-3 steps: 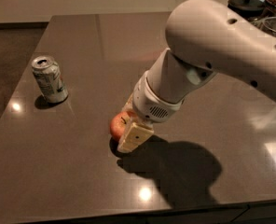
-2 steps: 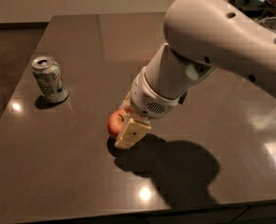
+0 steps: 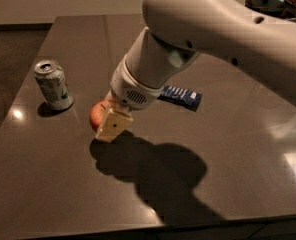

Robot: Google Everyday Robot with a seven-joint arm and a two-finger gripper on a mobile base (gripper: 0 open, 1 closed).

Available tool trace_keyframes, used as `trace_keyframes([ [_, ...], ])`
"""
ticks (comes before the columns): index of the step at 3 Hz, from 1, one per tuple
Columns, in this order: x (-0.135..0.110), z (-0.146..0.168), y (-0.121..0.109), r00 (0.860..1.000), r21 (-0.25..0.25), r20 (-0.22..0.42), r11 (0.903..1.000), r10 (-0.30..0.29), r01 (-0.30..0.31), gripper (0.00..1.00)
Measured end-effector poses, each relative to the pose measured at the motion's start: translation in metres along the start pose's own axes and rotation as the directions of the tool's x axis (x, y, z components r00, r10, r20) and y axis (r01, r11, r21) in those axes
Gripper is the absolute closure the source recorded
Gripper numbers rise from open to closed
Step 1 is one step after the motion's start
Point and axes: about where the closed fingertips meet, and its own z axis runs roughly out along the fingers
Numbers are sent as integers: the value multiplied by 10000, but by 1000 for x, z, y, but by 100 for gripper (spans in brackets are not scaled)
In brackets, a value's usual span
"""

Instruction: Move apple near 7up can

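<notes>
The 7up can point(image 3: 53, 84) stands upright on the dark table at the left, silver-white with green markings and a silver top. The red-orange apple point(image 3: 97, 115) is just to its right, a short gap away, mostly hidden behind my gripper point(image 3: 109, 121). The gripper is shut on the apple, one cream finger point(image 3: 113, 125) in front of it. I cannot tell whether the apple touches the table. The large white arm point(image 3: 198, 39) reaches in from the upper right.
A blue rectangular snack wrapper point(image 3: 182, 95) lies flat on the table point(image 3: 228, 149) right of the gripper, partly behind the wrist. Dark round objects point(image 3: 268, 1) stand at the far right corner. The table's front edge runs along the bottom.
The arm has moved left towards the can, carrying the apple with it. The blue wrapper, hidden before, now shows behind the wrist. The can has not moved.
</notes>
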Motion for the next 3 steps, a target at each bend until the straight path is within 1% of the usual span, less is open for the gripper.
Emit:
trace_keyframes([
  [1,-23,17,-9,9999,-35,6,9999,155,-155,100],
  [2,-39,36,-18,9993,1,-88,9994,360,-360,100],
  [3,-49,50,-29,9965,167,-99,9964,833,-831,100],
])
